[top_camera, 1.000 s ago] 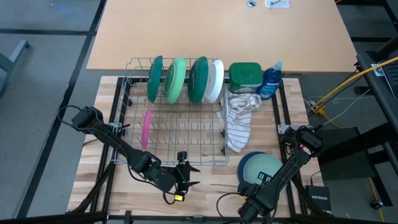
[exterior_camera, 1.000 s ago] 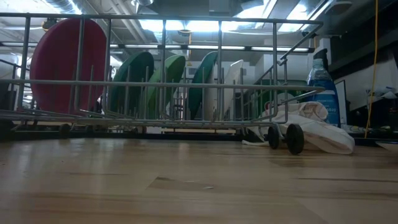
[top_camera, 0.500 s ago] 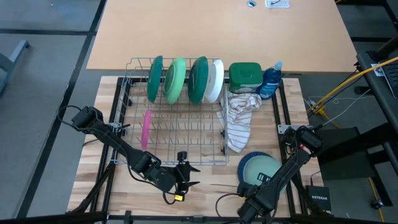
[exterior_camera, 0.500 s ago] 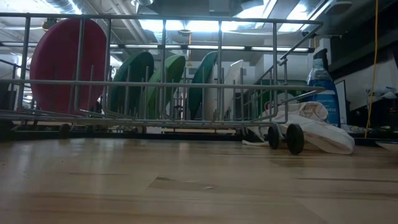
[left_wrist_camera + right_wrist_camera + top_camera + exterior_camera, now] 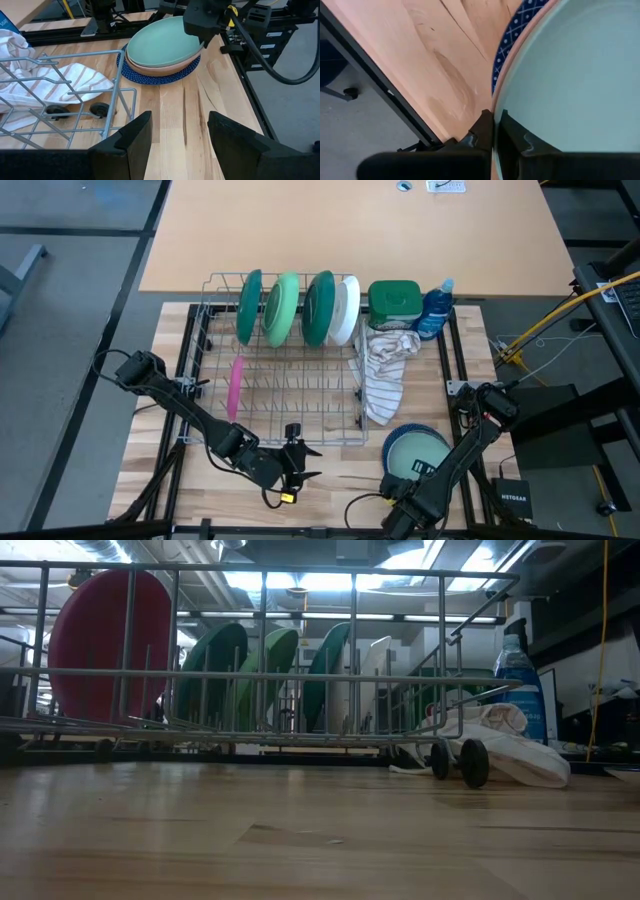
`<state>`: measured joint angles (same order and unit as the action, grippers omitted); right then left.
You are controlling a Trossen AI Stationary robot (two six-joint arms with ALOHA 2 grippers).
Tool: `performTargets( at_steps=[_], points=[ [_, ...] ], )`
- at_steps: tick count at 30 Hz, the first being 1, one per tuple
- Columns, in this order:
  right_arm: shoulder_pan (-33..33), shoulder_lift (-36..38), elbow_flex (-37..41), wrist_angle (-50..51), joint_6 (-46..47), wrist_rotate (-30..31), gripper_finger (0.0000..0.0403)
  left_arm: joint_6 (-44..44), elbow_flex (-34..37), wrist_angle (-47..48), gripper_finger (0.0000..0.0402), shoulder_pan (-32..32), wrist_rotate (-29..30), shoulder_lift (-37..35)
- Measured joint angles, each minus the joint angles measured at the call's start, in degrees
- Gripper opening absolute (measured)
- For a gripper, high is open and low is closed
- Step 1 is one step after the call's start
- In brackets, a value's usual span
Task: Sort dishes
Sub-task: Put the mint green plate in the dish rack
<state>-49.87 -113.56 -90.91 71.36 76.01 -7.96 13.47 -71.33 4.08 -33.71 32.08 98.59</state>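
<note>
Overhead, a wire dish rack [image 5: 280,370] sits on a wooden table [image 5: 150,430]. Four large plates stand upright along its far side: dark green [image 5: 249,307], light green [image 5: 284,309], dark green again [image 5: 319,307], then white [image 5: 346,310]. A pink plate [image 5: 235,388] stands alone nearer the front. Right of the rack lie a striped cloth [image 5: 385,375], a green tub [image 5: 394,304] and a blue spray bottle [image 5: 436,309], its label too small to read. Near the table's front right edge, a pale teal plate [image 5: 162,42] is stacked on a brownish plate [image 5: 165,69] and a navy patterned plate [image 5: 150,79]. The right gripper [image 5: 493,131] is pressed together, pinching the teal plate's rim. The left gripper [image 5: 177,137], fingers spread and empty, hovers over bare wood just in front of the rack. A black box [image 5: 515,498] off the table's right corner reads NETGEAR.
</note>
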Motion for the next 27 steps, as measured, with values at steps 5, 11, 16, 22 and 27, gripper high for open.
performTargets(
  at_steps=[5,11,16,22,27],
  points=[
    [0.0,0.03,0.0,-4.16,-1.72,2.39,0.0012,0.0,0.0,0.0,0.0184,0.0,0.0,0.0],
    [0.0,0.04,-0.05,-4.38,-3.17,2.42,0.0014,0.0,0.0,0.0,0.0184,0.0,0.0,0.0],
    [0.02,0.04,-0.04,0.63,-1.59,2.63,0.0009,0.01,0.0,0.0,0.0184,0.0,0.0,0.0],
    [0.13,0.04,-0.04,-2.77,-1.73,5.93,0.0013,0.0,0.0,0.0,0.0184,0.0,0.0,0.0],
    [0.07,0.04,-0.04,1.65,-2.83,4.8,0.0008,0.01,0.0,-0.01,0.0184,0.0,0.0,0.0]
  ],
)
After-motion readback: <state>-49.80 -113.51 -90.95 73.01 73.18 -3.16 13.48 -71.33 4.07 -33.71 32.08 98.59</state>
